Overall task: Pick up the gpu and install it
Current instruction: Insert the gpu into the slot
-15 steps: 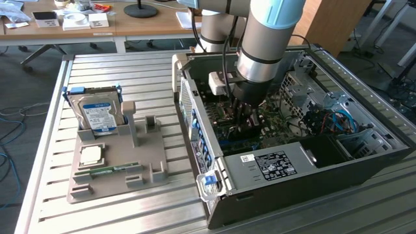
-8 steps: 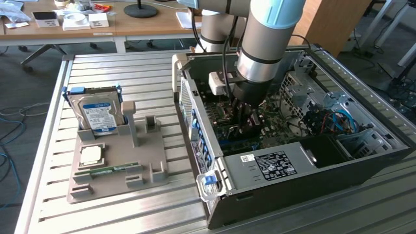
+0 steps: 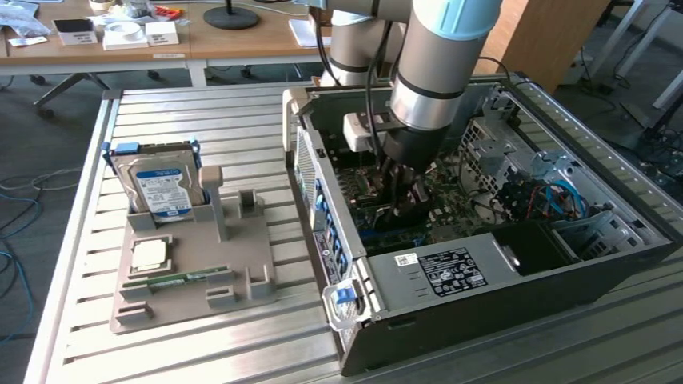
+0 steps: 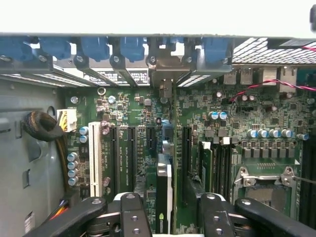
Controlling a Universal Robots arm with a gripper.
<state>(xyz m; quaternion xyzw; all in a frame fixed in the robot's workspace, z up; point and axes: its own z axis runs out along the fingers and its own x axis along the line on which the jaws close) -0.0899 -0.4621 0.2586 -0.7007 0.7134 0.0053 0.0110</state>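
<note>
Ribbed bare-metal table [image 3: 213,112], matt

Open computer case [image 3: 469,264] on slatted table [image 3: 203,344], holder tray [image 3: 192,300] (hard drive [image 3: 160,188] upright in it) at exterior view's left.

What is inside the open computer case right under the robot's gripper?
A slim card stands on edge in a slot of the green circuit board, between the open gripper fingers. The card covers its own slot, so how deep it sits cannot be seen.
</note>
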